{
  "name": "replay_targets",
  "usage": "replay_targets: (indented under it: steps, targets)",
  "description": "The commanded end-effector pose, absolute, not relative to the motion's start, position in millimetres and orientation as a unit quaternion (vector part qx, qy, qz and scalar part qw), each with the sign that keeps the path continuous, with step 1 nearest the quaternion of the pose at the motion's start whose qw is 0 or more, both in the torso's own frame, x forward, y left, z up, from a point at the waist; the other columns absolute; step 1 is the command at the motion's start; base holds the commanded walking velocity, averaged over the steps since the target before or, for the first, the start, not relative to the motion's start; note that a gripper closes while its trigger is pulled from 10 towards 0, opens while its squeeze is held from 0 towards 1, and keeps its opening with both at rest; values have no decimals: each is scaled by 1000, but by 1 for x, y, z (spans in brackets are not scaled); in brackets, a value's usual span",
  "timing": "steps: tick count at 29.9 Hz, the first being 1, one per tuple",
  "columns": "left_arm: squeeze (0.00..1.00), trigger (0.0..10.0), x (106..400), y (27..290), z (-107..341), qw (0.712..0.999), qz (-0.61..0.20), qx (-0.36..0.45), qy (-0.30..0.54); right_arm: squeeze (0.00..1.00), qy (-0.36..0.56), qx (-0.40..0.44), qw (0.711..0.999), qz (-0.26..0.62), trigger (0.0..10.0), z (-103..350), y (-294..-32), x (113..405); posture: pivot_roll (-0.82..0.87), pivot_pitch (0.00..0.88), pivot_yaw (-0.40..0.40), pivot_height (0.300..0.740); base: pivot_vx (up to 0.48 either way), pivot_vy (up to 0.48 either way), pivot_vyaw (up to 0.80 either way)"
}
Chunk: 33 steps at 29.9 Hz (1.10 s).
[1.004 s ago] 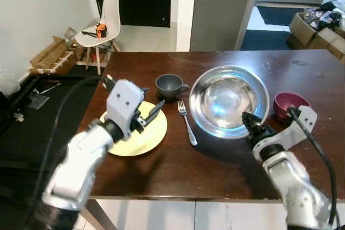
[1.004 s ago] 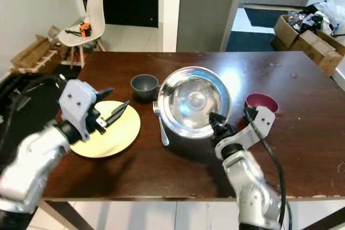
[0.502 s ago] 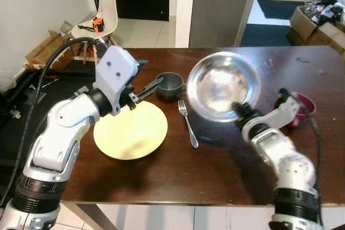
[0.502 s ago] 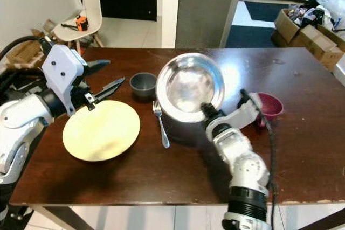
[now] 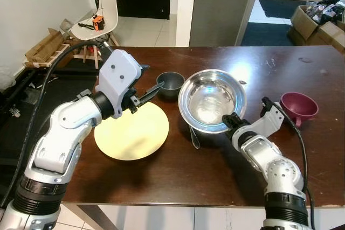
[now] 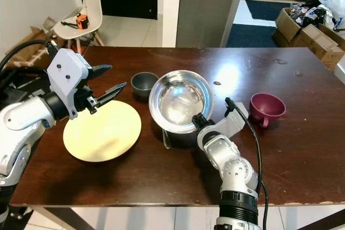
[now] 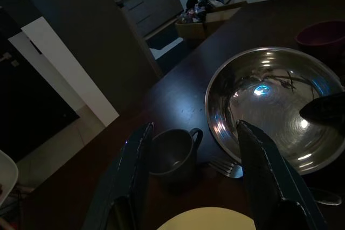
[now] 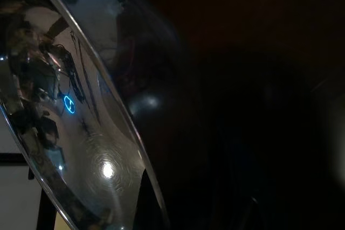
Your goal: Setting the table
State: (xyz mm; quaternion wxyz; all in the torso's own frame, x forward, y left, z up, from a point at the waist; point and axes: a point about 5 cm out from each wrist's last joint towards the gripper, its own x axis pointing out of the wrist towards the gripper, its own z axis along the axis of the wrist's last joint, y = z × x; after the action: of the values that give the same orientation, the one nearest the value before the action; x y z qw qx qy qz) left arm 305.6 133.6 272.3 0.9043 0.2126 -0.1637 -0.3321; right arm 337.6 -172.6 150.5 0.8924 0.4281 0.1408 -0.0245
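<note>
Steel bowl (image 5: 212,99) gripped at its near rim by right hand (image 5: 230,120), tilted, riding over fork (image 5: 194,139). Left hand (image 5: 141,93) spread wide, holding nothing, above yellow plate (image 5: 132,134). Best to level the bowl and lower it slowly, clear of fork and grey cup (image 5: 171,84).

The middle of the worktop (image 5: 178,171) is crowded: the steel bowl (image 5: 212,100), gripped at its near rim by the right hand (image 5: 230,120), stands above the fork (image 5: 194,139), with the grey cup (image 5: 171,83) just beside it. The yellow plate (image 5: 132,132) lies under the left hand (image 5: 144,91), whose fingers are spread. The maroon cup (image 5: 298,108) stands to the right. The near edge is bare, and the far right corner too.
</note>
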Motion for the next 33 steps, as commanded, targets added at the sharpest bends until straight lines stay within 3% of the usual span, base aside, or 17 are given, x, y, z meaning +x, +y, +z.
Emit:
replay_targets:
  steps: [1,7,8,10,11,16,20,21,22,23,24,27,33]
  targets:
    - [0,10000,305,132,266,904,-338,214,-149,78,143,431,890,-41,10000,143,-177,336,-30,49,85,740,0,0,0]
    - [0,10000,305,133,264,906,-337,213,-145,106,157,449,878,-41,10000,133,-173,335,-23,50,84,740,0,0,0]
    - [0,10000,305,133,264,906,-336,213,-144,412,160,449,878,-40,10000,132,-172,334,-22,49,84,740,0,0,0]
    - [0,10000,305,134,264,906,-335,213,-144,412,162,448,878,-40,10000,131,-172,334,-20,49,84,740,0,0,0]
    - [0,10000,305,134,263,907,-334,213,-143,1000,163,449,877,-39,10000,130,-171,335,-19,48,84,740,0,0,0]
    - [0,10000,305,135,261,908,-332,212,-140,1000,151,451,879,-34,10000,134,-171,336,-20,45,85,740,0,0,0]
    - [0,10000,307,136,260,914,-321,206,-139,1000,103,423,900,-31,10000,151,-178,338,-24,42,85,740,0,0,0]
    - [0,10000,307,137,260,916,-318,202,-140,929,86,421,903,-26,10000,156,-178,337,-22,41,84,740,0,0,0]
    - [0,10000,307,137,260,916,-318,202,-140,929,86,421,903,-26,10000,156,-178,337,-22,41,84,740,0,0,0]
    - [0,10000,309,137,261,920,-311,193,-141,169,56,410,910,-19,10000,166,-179,336,-24,39,85,740,0,0,0]
    - [0,10000,310,138,263,924,-305,184,-142,0,29,405,914,-15,10000,174,-180,334,-25,39,85,740,0,0,0]
    - [0,10000,312,138,265,935,-291,146,-143,0,-62,339,938,-31,10000,202,-185,326,-34,35,86,740,0,0,0]
    - [0,10000,318,141,267,952,-256,95,-137,0,-121,297,947,-31,10000,221,-184,317,-37,31,86,740,0,0,0]
